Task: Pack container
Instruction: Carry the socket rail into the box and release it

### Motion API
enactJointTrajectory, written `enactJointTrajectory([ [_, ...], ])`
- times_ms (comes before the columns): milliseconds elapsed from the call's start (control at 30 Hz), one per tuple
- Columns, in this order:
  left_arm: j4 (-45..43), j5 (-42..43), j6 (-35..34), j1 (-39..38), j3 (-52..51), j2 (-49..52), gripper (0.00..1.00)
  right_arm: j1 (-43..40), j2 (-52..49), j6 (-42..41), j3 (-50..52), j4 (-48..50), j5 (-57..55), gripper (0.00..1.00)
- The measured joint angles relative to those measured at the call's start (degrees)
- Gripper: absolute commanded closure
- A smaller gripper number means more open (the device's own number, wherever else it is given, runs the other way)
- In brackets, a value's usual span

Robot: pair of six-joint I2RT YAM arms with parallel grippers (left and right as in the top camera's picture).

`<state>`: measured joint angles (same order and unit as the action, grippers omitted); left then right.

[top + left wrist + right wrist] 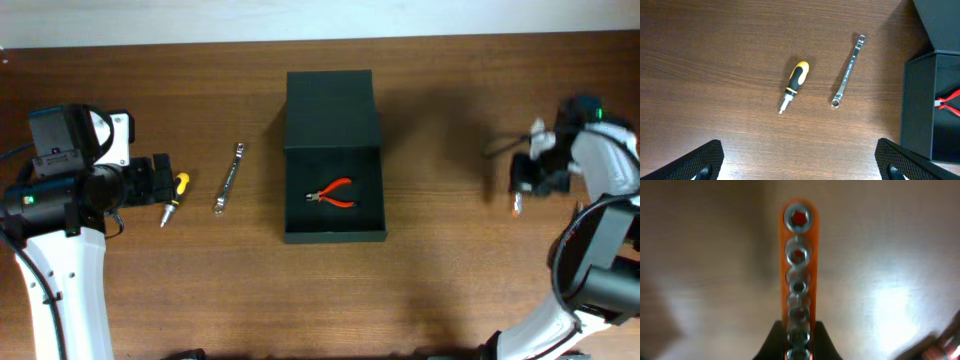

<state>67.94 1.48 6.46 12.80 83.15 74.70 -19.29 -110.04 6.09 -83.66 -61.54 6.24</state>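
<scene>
Fig. Arms near the left and right edges of the counter (450, 300), open container (333, 190) central.
Left gripper (800, 165) hovers with fingers spread beside the screwdriver (796, 82); right gripper (799, 341) clamps an orange socket rail (799, 255) above bare wood.

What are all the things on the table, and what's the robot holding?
container: one, dark green, middle of the table, lid flap open toward the far side
pliers: one, red handles, lying inside the container
wrench: one, silvery, on the table left of the container
screwdriver: one, yellow and black, on the table left of the wrench
socket rail: one, orange with a row of silvery sockets, held at the right side
table: one, brown wood, under everything
left gripper: one, black fingers, open, near the screwdriver
right gripper: one, black fingers, shut on the socket rail
</scene>
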Motion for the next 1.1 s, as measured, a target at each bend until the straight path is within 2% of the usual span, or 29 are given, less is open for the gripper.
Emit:
enactJointTrajectory([
  [100, -0.17, 0.0, 0.0, 0.0, 0.0, 0.0, 0.01, 5.64, 0.02, 2.16, -12.22, -7.61, 0.39, 0.96],
  [233, -0.17, -0.02, 0.02, 0.0, 0.0, 0.0, 0.01, 15.69, 0.04, 8.17, -26.36, -13.07, 0.79, 0.96],
  [367, -0.17, -0.02, 0.0, 0.0, 0.0, 0.0, 0.01, 27.76, 0.5, 18.01, -32.61, -16.5, 1.25, 0.96],
  [500, -0.17, -0.02, 0.0, 0.0, 0.0, 0.0, 0.01, 38.88, 0.52, 28.41, -32.5, -20.76, 1.46, 0.96],
  [700, -0.17, 0.0, 0.02, 0.0, 0.0, 0.0, 0.01, 48.72, -0.31, 36.83, -29.77, -20.04, 1.84, 0.96],
  [867, -0.13, 0.0, 0.0, 0.0, 0.0, 0.0, 0.01, 51.67, -3.52, 39.04, -25.22, -16.9, 1.84, 0.96],
  [1100, -0.02, 0.0, 0.0, 0.0, 0.0, 0.0, 0.01, 51.69, -6.62, 39.82, -15.61, -5.95, 1.81, 0.96],
])
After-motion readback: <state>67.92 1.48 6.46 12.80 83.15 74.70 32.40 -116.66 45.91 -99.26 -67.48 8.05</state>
